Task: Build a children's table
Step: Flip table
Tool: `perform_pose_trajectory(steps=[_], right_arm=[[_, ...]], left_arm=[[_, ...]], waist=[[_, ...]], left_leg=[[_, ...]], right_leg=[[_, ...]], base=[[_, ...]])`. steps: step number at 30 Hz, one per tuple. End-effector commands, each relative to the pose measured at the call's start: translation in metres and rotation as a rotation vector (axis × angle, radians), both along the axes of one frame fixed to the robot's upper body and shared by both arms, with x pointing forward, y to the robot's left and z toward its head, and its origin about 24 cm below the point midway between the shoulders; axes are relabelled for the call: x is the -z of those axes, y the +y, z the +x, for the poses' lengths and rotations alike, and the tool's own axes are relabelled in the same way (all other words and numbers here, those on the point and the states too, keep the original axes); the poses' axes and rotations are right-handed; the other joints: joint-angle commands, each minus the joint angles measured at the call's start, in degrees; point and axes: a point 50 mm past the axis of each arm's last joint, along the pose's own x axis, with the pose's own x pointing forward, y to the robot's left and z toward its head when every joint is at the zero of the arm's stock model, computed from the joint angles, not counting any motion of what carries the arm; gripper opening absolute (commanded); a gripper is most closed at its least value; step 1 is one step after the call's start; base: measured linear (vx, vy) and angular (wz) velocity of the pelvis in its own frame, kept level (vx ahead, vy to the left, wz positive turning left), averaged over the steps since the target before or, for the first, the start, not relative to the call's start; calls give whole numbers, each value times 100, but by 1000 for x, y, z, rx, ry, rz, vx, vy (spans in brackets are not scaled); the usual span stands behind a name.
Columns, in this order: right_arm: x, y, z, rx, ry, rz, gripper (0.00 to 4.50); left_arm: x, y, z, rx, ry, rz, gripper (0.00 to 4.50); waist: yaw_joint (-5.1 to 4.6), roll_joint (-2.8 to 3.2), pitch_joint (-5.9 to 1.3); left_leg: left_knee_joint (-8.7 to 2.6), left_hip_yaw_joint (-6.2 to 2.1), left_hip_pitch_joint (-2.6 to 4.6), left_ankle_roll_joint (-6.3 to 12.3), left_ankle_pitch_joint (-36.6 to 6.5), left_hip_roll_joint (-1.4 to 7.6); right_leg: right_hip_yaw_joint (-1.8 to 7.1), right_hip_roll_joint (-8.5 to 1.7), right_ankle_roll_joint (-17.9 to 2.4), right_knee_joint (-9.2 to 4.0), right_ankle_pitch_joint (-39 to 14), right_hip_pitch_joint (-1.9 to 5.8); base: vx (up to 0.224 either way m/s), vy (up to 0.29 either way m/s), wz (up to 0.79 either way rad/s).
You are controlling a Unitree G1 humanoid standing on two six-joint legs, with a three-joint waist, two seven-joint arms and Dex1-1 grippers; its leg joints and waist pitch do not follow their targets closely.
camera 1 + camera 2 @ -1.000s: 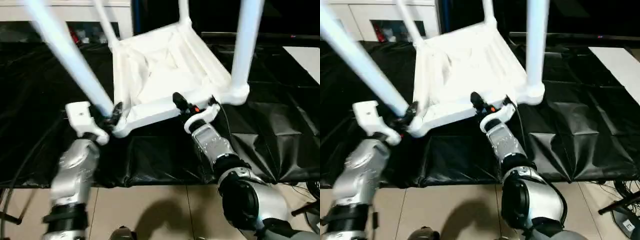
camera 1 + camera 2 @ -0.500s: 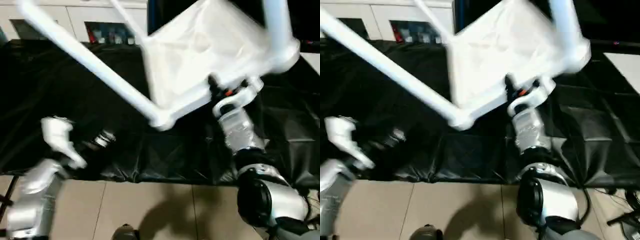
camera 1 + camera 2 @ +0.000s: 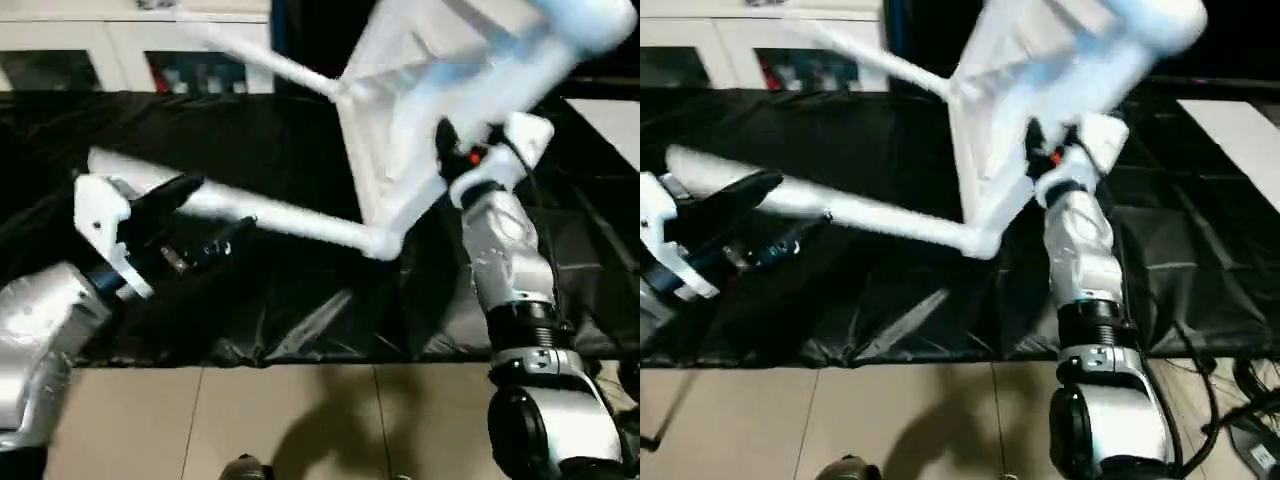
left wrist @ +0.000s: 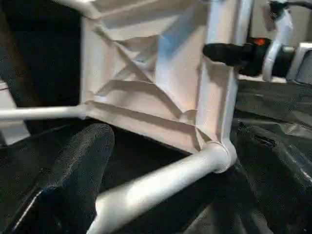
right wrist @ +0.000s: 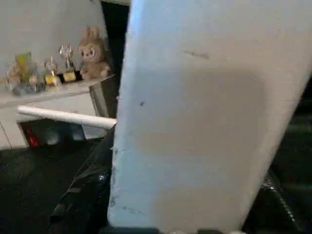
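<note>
White plastic table (image 3: 420, 120) has legs fitted, assembly apparently near done. Right gripper (image 3: 455, 165) jaws clamp its rim; left gripper (image 3: 175, 215) jaws wide, empty, beside one leg (image 3: 270, 215).

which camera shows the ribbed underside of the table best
The left wrist view: the table's crossed ribs and a corner socket are close and plain. The head views show the underside blurred, at an angle. The right wrist view gives just a flat white face.
</note>
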Motion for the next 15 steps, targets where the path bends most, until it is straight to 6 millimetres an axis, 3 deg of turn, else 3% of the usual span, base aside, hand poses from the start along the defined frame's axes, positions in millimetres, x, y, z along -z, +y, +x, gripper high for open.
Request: perform_pose_trajectory(steps=[1,2,3,4,6,7,8,12,14,15], right_arm=[[-3,0,0,34,2,-95,194],[-3,2,0,34,2,-106,194],[-3,4,0,37,6,-127,194],[-3,7,0,40,7,-153,193],[-1,14,1,56,19,-196,193],[0,15,1,62,24,-195,193],[1,18,1,62,32,-191,193],[9,35,1,39,67,-217,192],[12,39,1,26,78,-232,246],[14,41,1,23,80,-234,260]], left_arm=[[-19,4,7,-38,-65,102,450],[-24,5,11,-55,-94,136,450],[-31,5,16,-77,-122,169,450],[-39,4,21,-104,-155,201,450],[-63,-10,31,-79,-252,257,450],[-68,-14,33,-77,-271,270,450],[-74,-20,36,-67,-297,278,450],[-93,-48,46,11,-413,382,450],[-100,-55,52,-17,-517,456,450],[-107,-59,56,-52,-592,486,450]], waist=[[-34,-7,-423],[-18,30,-414],[-34,-48,-407],[-13,-18,-397],[-6,-50,-404],[4,-27,-405],[-11,-73,-409],[-4,-61,-423],[-14,-94,-422],[-8,-66,-430]], left_leg=[[-449,8,155,-288,-946,23],[-450,2,189,-332,-1051,28],[-461,3,176,-369,-1087,33],[-461,6,211,-416,-1188,36],[-473,-7,210,-491,-1175,42],[-468,-2,233,-526,-1207,42],[-476,-12,211,-571,-1178,44],[-476,-26,214,-683,-1201,34],[-475,-36,177,-680,-1196,25],[-467,-37,194,-701,-1278,28]], right_leg=[[184,-195,-739,-371,-628,241],[181,-201,-703,-383,-744,217],[184,-207,-692,-391,-791,240],[191,-205,-655,-405,-941,203],[190,-221,-641,-395,-980,212],[196,-219,-639,-395,-986,183],[194,-229,-672,-374,-850,214],[186,-228,-657,-361,-580,223],[188,-231,-618,-380,-555,260],[196,-248,-589,-378,-603,258]], base=[[0,0,0],[0,0,0],[0,0,0],[0,0,0],[0,0,0],[0,0,0],[0,0,0],[0,0,0],[0,0,0],[0,0,0]])
